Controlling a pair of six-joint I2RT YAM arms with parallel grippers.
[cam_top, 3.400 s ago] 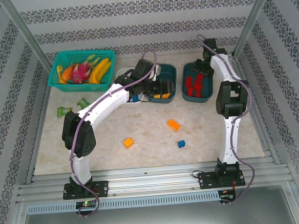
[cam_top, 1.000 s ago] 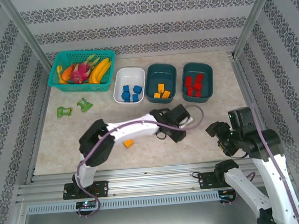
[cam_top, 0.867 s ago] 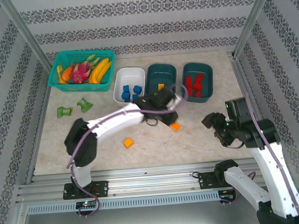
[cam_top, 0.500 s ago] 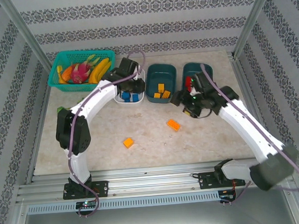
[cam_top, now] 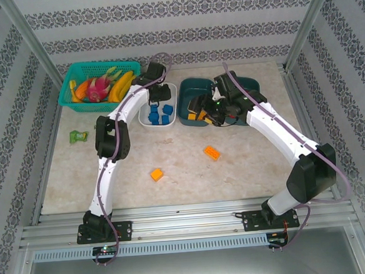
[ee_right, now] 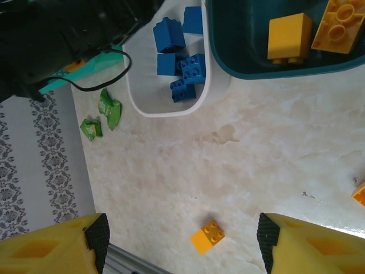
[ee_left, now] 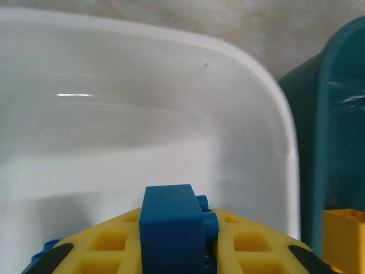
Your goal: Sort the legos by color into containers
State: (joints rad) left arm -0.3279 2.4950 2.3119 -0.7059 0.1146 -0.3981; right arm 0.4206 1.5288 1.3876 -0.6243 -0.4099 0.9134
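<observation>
Left wrist view: I am clamping blue lego (ee_left: 171,225) in left gripper (cam_top: 157,92) over white tub (ee_left: 114,114). Right gripper (ee_right: 181,240) is gaping empty beside teal tub (ee_right: 245,34). Two orange legos (cam_top: 211,152) (cam_top: 156,174) are lying on bench (cam_top: 266,162), waiting; sorting is nearly done, I judge.

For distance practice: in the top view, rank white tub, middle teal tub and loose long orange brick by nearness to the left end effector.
1. White tub, under the left end effector.
2. Middle teal tub, right.
3. Loose long orange brick, front.
</observation>
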